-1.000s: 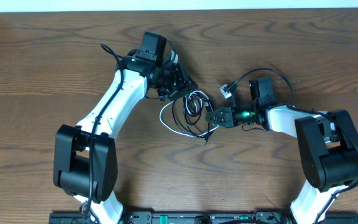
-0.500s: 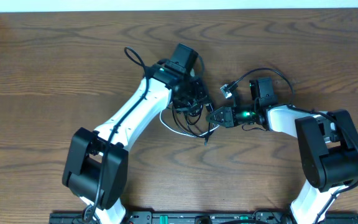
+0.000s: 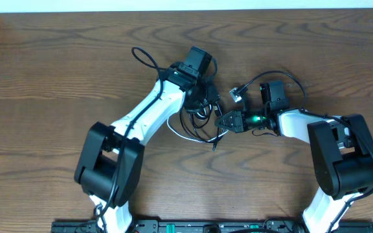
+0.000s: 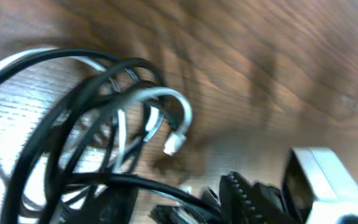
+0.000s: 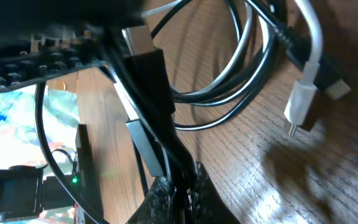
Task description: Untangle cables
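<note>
Untangling: not done. The black and white cables point(image 3: 196, 120) lie in one knot of loops, with none pulled free; I judge that nearly all the work is left.
Table point(image 3: 57, 65): brown wood, no writing.
Left claw point(image 3: 203, 102): at the upper edge of the knot; it is partly apart and closing.
Right claw point(image 3: 224, 122): together, clamped on the cables at the knot's right side.
Cables: centre of the overhead frame, between both claws.
White plug point(image 4: 174, 144): loose end, no label.
Writing: none readable.
</note>
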